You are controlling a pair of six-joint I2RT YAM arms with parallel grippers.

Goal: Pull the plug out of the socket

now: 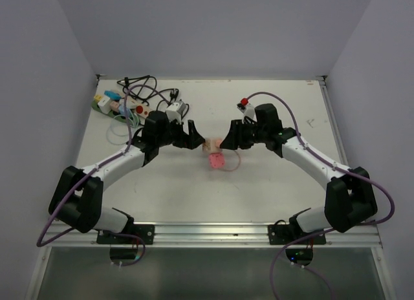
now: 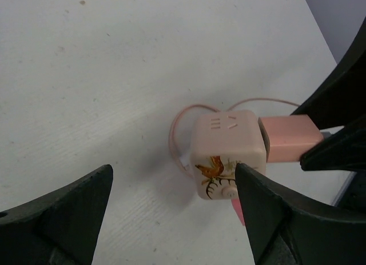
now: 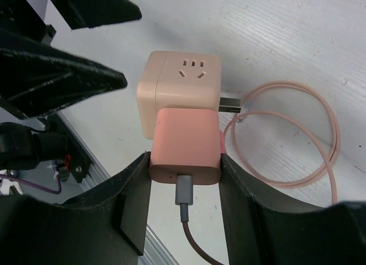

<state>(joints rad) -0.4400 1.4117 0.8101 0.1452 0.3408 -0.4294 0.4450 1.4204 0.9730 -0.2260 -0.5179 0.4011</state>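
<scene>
The socket (image 3: pixel 178 88) on my screens is a small cream cube with rounded edges. It sits near the middle of the bench (image 2: pixel 114 76), between the two arms. In the right wrist view the face toward the camera has one set of outlet holes, three short slots above two slanted ones. The left wrist view shows another face printed with an orange-and-brown bird-like figure, and small outlet slots on the face next to it.

The plug (image 3: pixel 185 140) is a salmon-pink block with rounded corners, pushed flat against one side of the cube and seated in it. A grey lead (image 3: pixel 183 208) leaves its outer end.

My right gripper (image 3: pixel 185 162) is clamped on the plug, one dark finger (image 3: pixel 131 202) pressed to each side. A thin pink cable (image 3: pixel 320 105) loops over the bench beside the cube, and a metal connector enters the cube's side there.

My left gripper (image 2: pixel 171 182) is spread wide. The cube lies between its fingers, close to the one on the right of that view, which overlaps the cube's lower corner. I cannot tell whether that finger touches it, or whether the cube rests on the bench or hangs just above it.
</scene>
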